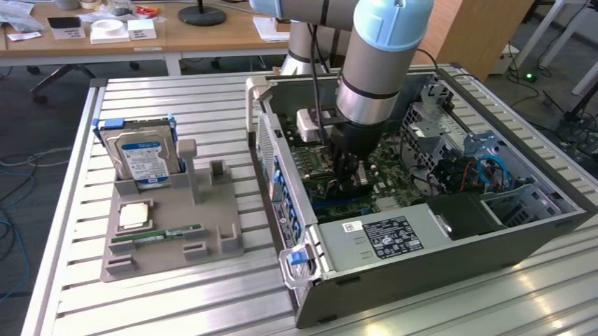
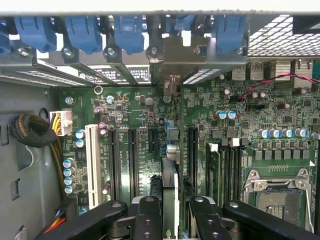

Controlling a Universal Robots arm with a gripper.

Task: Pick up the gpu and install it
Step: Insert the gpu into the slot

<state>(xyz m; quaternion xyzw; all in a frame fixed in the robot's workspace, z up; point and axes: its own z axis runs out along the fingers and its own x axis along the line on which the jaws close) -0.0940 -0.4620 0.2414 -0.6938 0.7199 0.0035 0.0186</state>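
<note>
Black claw (image 2: 170, 212) is closed on the thin dark gpu card (image 2: 170, 187), held on edge so it points along a black slot of the green motherboard (image 2: 125, 115) inside the open grey computer case (image 1: 421, 259).

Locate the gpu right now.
The gpu stands on edge between the gripper fingers, inside the open PC case, low over the motherboard slots; in the exterior view that is right of the parts holder.
</note>
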